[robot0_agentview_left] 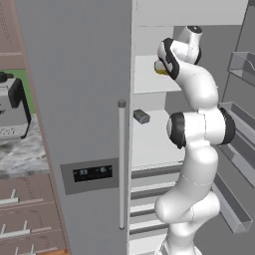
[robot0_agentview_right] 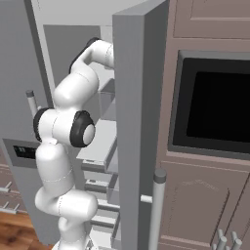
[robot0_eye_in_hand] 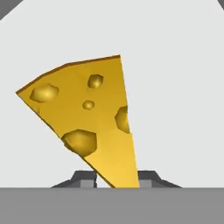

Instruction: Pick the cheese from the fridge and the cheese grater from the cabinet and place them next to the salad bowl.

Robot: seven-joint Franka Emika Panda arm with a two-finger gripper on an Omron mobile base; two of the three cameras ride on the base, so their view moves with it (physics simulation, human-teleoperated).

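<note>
In the left base view a silver and black coffee machine [robot0_agentview_left: 12, 109] stands on the marbled counter [robot0_agentview_left: 22, 152] at the far left, above brown drawers [robot0_agentview_left: 27, 219] with silver handles; next comes the fridge [robot0_agentview_left: 84, 99], its closed grey door carrying the dark display panel [robot0_agentview_left: 92, 173] and the long vertical bar handle [robot0_agentview_left: 121, 164]; right of that the open compartment shows white shelves. A small dark grey block [robot0_agentview_left: 142, 117] lies near the left edge of the middle shelf [robot0_agentview_left: 154, 142]; the upper shelf [robot0_agentview_left: 149, 74] carries the cheese [robot0_agentview_left: 161, 69] toward its right part, a yellow sliver just showing beside the robot's wrist — the arm [robot0_agentview_left: 194, 139] hides most of it.

In the hand view the cheese [robot0_eye_in_hand: 94, 118] is a holed yellow wedge lying flat on the white shelf surface; its narrow lower tip drops between the two dark finger tips [robot0_eye_in_hand: 85, 178] of the pincer [robot0_eye_in_hand: 116, 179]. The tips stand narrowly apart, one on each side of the wedge's point and close against it; whether they truly press on the cheese cannot be told from this angle, though it looks like contact.

In the right base view the arm [robot0_agentview_right: 63, 146] reaches up and into the fridge behind the open grey door [robot0_agentview_right: 139, 127]; to the right sits a black wall oven [robot0_agentview_right: 215, 105] framed in brown cabinetry [robot0_agentview_right: 205, 205].
</note>
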